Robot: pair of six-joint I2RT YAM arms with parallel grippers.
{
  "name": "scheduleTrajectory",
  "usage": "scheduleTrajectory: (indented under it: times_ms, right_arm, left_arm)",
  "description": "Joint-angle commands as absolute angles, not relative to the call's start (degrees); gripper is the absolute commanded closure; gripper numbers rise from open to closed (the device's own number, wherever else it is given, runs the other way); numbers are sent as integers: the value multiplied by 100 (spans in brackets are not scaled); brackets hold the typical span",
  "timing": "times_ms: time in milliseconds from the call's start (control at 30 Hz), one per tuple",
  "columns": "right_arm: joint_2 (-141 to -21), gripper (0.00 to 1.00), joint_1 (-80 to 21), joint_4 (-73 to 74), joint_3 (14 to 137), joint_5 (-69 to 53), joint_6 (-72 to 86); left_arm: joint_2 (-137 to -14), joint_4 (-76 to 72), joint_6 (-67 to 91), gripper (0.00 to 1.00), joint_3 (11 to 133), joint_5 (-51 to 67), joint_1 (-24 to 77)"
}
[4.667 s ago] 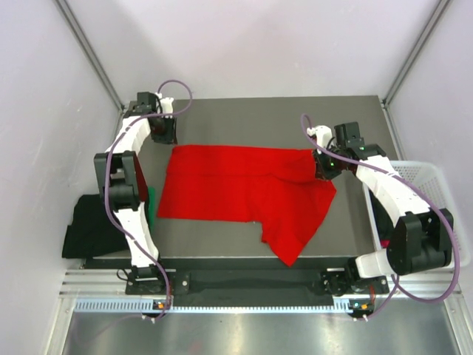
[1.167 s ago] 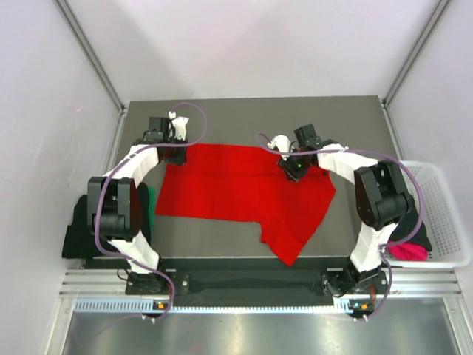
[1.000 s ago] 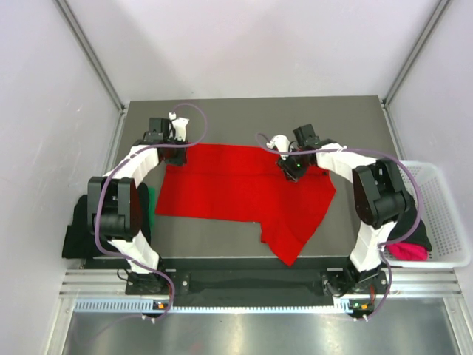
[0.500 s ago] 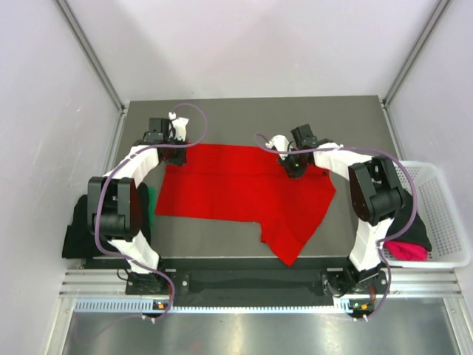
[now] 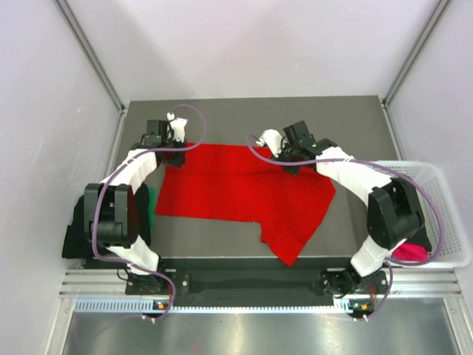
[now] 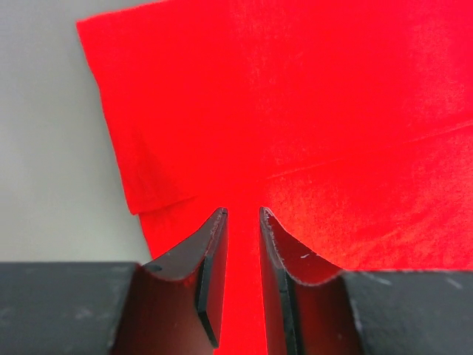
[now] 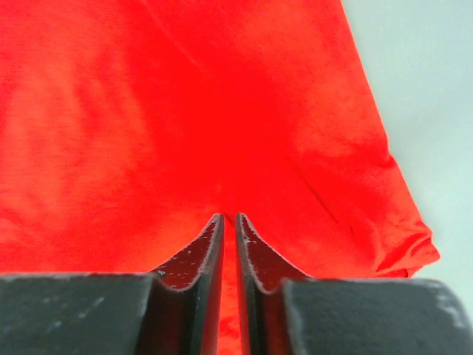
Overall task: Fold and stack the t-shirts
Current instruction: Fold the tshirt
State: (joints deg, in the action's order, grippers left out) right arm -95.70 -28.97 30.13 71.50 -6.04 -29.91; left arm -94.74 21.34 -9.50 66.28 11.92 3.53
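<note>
Red shirt (image 5: 236, 188) lies spread on the table (image 5: 259, 111), centre, long axis left to right. One corner hangs toward the near edge, right of centre. It is not yet folded flat: creases show along the far strip.

Left gripper (image 5: 172, 153) hovers at the shirt's far-left corner. Left wrist view: jaws narrow, red cloth filling the gap at the tips (image 6: 242, 214), and a doubled hem edge runs in from the left to meet them. Reads as part open above the shirt (image 6: 295, 111), holding nothing.

Right gripper (image 5: 290, 163) hovers over the far edge, right of centre. Right wrist view: jaws almost together with only a sliver of red between (image 7: 229, 218), and creases fan out from that spot across the cloth (image 7: 185, 111). Reads as nearly shut but empty, above the shirt.

Both hover over the same far edge, well apart. The edge stays lying on the table.

Black shirt (image 5: 81, 229) lies off the table's left side, with a green one (image 5: 151, 207) just beside it. A pink one (image 5: 410, 251) is in the basket (image 5: 443, 192) at right.
</note>
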Motion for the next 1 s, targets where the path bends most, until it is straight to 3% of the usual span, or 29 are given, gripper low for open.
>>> scheduleTrajectory:
  times_ms: [0,167,300,433,533,667,967]
  right_arm:
    - [-9055,85,-3243,3358,6954,-299,-2681]
    - [-8508,74,-3402,3208,6504,-220,-2611]
    - [-8577,73,-3209,3103,6565,-35,-2654]
    - [-9052,75,-2515,3277,6820,-402,-2680]
    - [-9430,68,-1961,3506,6987,-684,-2777]
    - [-9835,67,-1135,3858,7268,-1194,-2865]
    - [-10213,62,-633,4052,7453,-1582,-2979]
  left_arm:
    - [-9106,1784,-1046,71,6574,1169,343]
    - [-9105,1810,-1072,70,6635,1116,343]
    - [-9228,1837,-1099,70,6767,1064,343]
    - [-9597,2029,-1064,70,6987,1107,343]
    - [-9703,2074,-1046,70,7049,1151,343]
    - [-9712,2057,-1046,70,7022,1178,343]
    - [-9712,2109,-1046,69,7005,1564,352]
